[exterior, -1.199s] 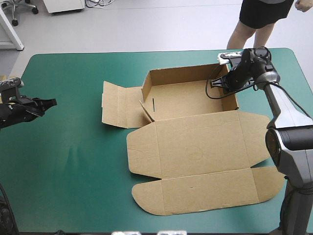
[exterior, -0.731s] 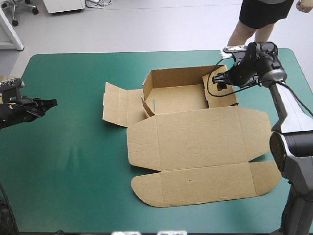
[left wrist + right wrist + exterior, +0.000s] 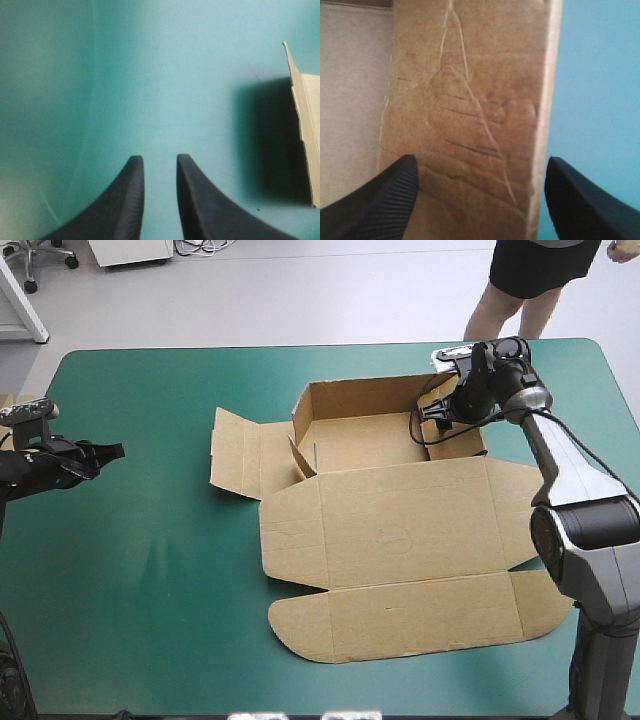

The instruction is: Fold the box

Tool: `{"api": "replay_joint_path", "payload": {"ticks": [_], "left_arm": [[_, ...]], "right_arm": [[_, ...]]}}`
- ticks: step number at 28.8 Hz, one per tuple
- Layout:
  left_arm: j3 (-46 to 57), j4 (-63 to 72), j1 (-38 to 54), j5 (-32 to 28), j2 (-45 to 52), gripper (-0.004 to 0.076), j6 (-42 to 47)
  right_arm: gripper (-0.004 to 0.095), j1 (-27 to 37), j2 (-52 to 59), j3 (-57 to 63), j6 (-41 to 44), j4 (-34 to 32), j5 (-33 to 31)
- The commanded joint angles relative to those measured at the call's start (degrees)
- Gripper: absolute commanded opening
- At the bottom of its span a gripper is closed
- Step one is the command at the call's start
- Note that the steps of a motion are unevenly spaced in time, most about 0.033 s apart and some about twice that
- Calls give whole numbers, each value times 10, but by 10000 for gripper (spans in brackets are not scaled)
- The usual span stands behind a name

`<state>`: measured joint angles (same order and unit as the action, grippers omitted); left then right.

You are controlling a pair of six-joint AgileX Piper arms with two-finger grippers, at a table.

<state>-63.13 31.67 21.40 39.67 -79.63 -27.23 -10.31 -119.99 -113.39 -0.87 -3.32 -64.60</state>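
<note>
two fingers of my right claw (image 3: 480, 162) stand wide apart, holding nothing, with the raised right wall (image 3: 470, 100) of the box (image 3: 360, 435) just ahead, framed between them. the box sits mid-table toward the far edge, its lid (image 3: 400, 530) lying flat on the near side. i judge i should centre on the wall's edge, close squarely, then tuck it inward along its crease without dragging the tray. my left claw (image 3: 157, 160) hovers empty over the teal-green table (image 3: 150, 590), well apart from the box, fingers only narrowly parted.

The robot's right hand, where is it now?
In the high view, the right black two-fingered hand is at the right wall of the brown cardboard box, near the far edge of the teal-green table, open fingers either side of that wall.
</note>
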Motion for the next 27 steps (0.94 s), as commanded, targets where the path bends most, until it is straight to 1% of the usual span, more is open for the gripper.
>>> {"api": "replay_joint_path", "payload": {"ticks": [1, 3, 6, 8, 9, 10, 14, 17, 27], "left_arm": [[-15, 20, -4, -19, 16, 167, 0], [-15, 20, -4, -18, 16, 167, 0], [-15, 20, -4, -17, 16, 167, 0], [-15, 20, -4, -17, 16, 167, 0], [-15, 20, -4, -17, 16, 167, 0], [-15, 20, -4, -17, 16, 167, 0], [-15, 18, -4, -17, 16, 167, 0], [-15, 15, -4, -16, 16, 167, 0], [-15, 11, -4, -16, 16, 167, 0]], "right_arm": [[647, 8, 22, -17, 9, -13, 21], [595, 10, 19, -17, 14, -13, 21], [410, 12, 18, -17, 19, -14, 29], [235, 12, 18, -17, 19, -16, 36], [128, 12, 18, -17, 15, -15, 40], [-17, 12, 16, -17, 13, -15, 41], [-9, 16, 12, -17, 16, -11, 37], [-8, 30, 10, -17, 20, 26, 34], [-8, 70, 73, -17, 1, 72, 39]]}}
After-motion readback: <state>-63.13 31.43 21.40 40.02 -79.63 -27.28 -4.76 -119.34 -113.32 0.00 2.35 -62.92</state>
